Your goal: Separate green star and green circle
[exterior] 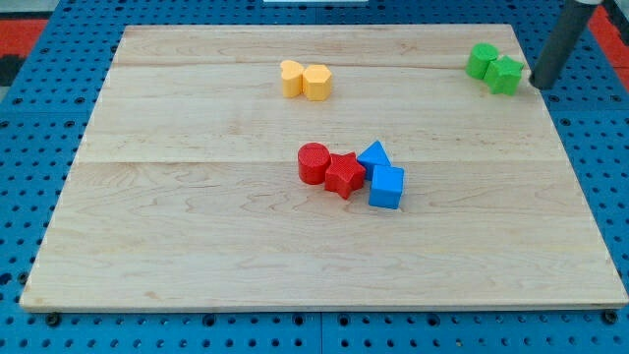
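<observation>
Tip beside green pair, top right corner.
The tip (539, 85), a bare rod with no jaws to report, stands just right of the green star (506, 75), which touches the green circle (482, 61). Risk: a leftward push moves both blocks together; board edge (536, 59) is near.

Pale wooden board (197, 246) carries three clusters. Two yellow blocks (306, 80) touch near the view's top; green pair (494, 68) top right. Centre: red cylinder (314, 162), red star (343, 175), two blue blocks (381, 177), touching.
</observation>
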Controlling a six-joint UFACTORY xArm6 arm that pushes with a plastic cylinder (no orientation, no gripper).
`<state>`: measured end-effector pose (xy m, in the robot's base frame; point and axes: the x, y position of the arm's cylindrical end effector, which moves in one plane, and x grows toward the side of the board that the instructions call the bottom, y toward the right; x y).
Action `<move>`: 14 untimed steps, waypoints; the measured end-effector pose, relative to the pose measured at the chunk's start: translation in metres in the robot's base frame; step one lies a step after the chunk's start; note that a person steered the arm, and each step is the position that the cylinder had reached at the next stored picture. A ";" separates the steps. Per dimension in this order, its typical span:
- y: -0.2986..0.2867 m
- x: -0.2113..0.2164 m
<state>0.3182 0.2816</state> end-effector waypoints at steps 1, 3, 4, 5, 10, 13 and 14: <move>-0.031 0.000; -0.035 -0.018; 0.009 -0.025; 0.020 -0.040; -0.109 0.013; -0.125 0.035; -0.147 0.023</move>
<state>0.3409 0.1346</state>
